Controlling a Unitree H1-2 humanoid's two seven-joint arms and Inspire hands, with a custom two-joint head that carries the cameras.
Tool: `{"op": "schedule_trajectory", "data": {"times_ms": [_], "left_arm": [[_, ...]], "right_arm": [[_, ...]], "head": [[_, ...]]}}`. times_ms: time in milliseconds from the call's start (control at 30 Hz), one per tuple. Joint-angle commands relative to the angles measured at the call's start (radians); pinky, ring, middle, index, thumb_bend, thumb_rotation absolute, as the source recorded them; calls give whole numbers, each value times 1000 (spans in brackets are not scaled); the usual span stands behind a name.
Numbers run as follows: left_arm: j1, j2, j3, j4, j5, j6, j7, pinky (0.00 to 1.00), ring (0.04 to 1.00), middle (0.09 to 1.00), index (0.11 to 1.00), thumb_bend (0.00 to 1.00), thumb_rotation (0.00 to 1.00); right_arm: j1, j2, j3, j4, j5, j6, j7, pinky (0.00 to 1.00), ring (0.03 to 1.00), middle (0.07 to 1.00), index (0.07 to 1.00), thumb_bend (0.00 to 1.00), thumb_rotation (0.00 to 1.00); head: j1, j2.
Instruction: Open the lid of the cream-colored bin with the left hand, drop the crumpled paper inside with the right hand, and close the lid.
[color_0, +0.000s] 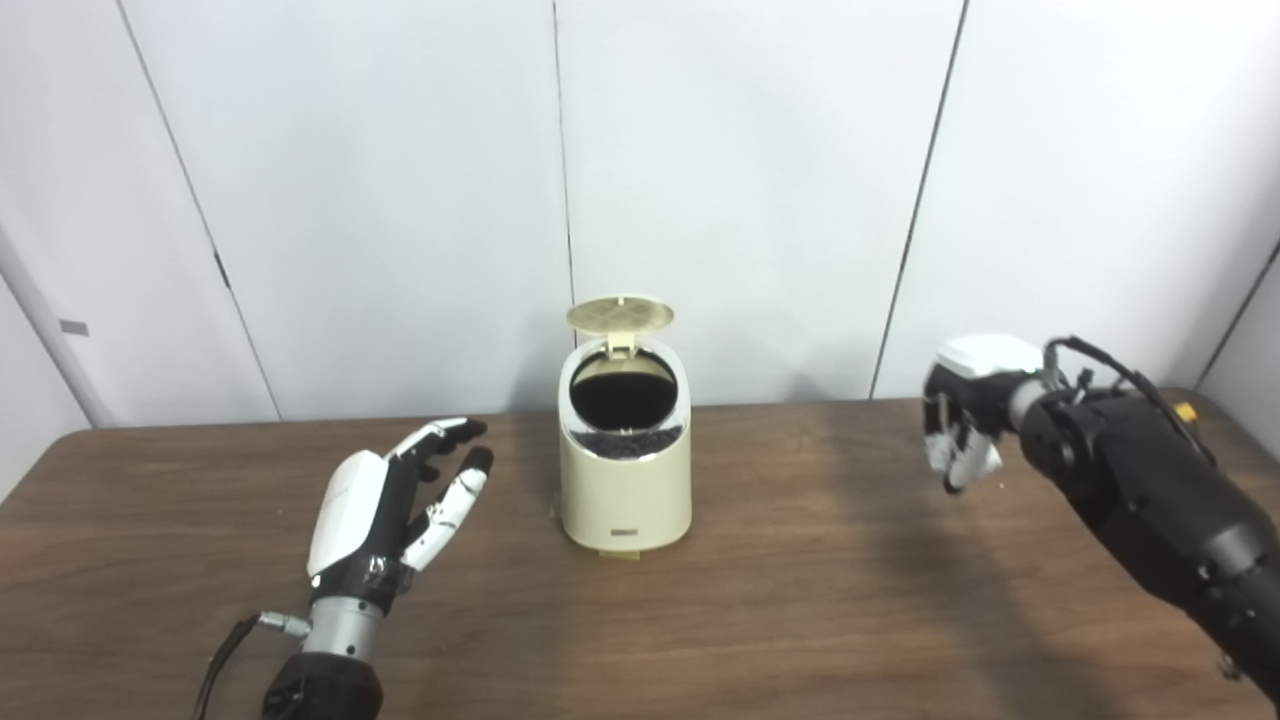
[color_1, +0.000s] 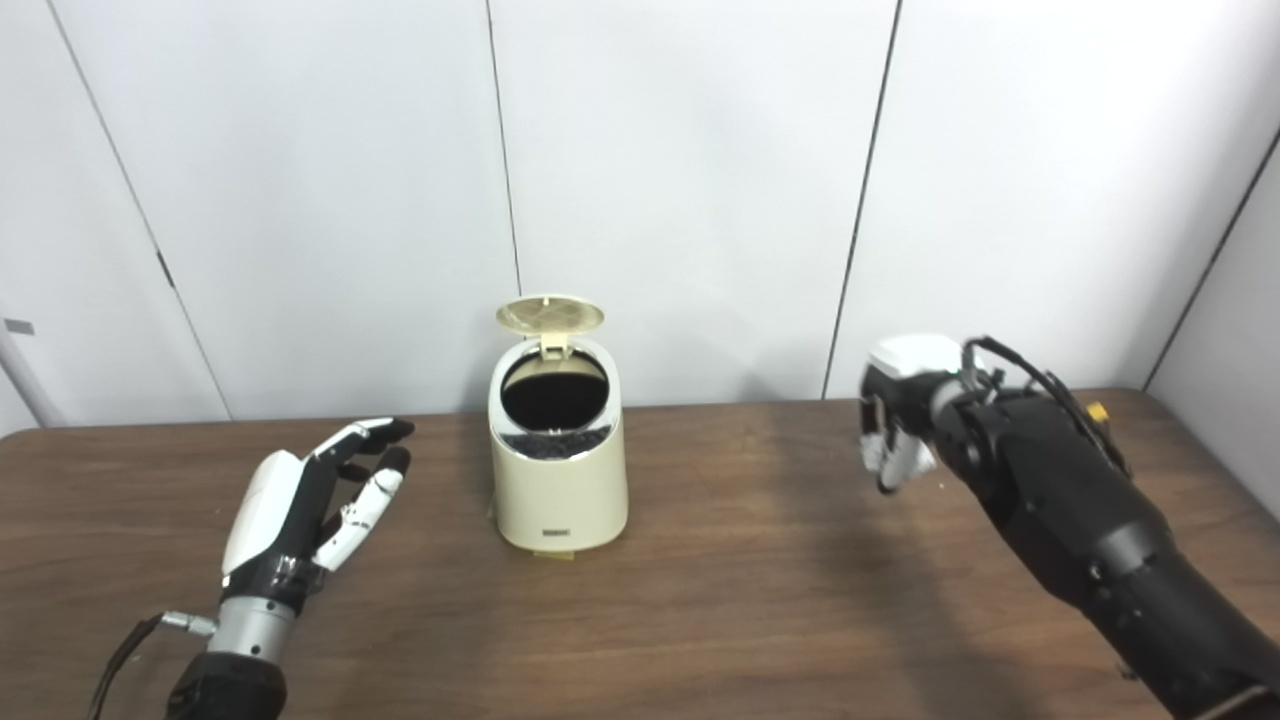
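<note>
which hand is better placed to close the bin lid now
Left, probably. The left hand is open, raised and just beside the bin, whose lid stands up. The right hand hangs farther off, fingers curled downward; crumpled paper visible in it.

The cream-colored bin (color_0: 625, 470) is the only thing standing on the tabletop (color_0: 800, 600), at its middle toward the far side. Its lid (color_0: 619, 314) stands upright at the far rim, so the mouth lies open from above and from the near side. My left hand (color_0: 395, 510) hovers left of it with bare wood between. My right hand (color_0: 962, 430) hangs well to its right, nothing between them.
</note>
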Motion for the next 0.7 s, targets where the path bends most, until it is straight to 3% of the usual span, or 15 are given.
{"op": "schedule_trajectory", "data": {"times_ms": [0, 133, 233, 300, 433, 533, 567, 633, 667], "left_arm": [[-41, 4, 2, -3, 5, -14, 19, 682, 782, 784, 786, 530, 1000], [-42, 2, 1, 14, 8, -22, 28, 675, 779, 780, 785, 504, 996], [-43, 0, -1, 25, 10, -28, 36, 670, 774, 777, 784, 494, 988], [-43, -1, -3, 26, 12, -29, 38, 667, 770, 777, 785, 490, 985], [-45, -4, -4, 35, 18, -27, 46, 667, 772, 779, 786, 481, 970], [-47, -7, -4, 40, 19, -13, 48, 667, 774, 786, 789, 488, 974], [-48, -9, -2, 41, 9, -6, 39, 679, 784, 796, 796, 499, 977], [-47, -14, 7, 44, -29, 5, 16, 711, 809, 823, 819, 516, 994], [-47, -18, 13, 46, -56, 11, 3, 722, 815, 835, 831, 525, 998]], "right_arm": [[-79, -20, -32, -59, -13, 5, 11, 177, 255, 472, 485, 534, 0], [-98, -2, -59, -132, 32, -9, 56, 209, 286, 473, 483, 533, 0], [-117, 13, -56, -195, 22, 4, 112, 247, 329, 414, 488, 530, 0], [-132, 17, -43, -227, 12, -17, 142, 406, 462, 491, 479, 529, 0], [-160, 56, -31, -275, -9, -12, 186, 281, 346, 410, 489, 529, 0], [-175, 99, -39, -302, -5, -1, 205, 171, 238, 464, 481, 532, 0], [-184, 111, -32, -306, -14, -2, 213, 308, 289, 422, 486, 529, 0], [-202, 136, -15, -311, -48, 6, 241, 280, 298, 401, 488, 527, 0], [-212, 150, -7, -314, -60, 8, 255, 544, 477, 483, 474, 525, 0]], "head": [[-1, 0], [-2, -4], [-2, -6], [0, -5], [-1, -6], [5, -9], [7, -10], [8, -11], [9, -11]]}}
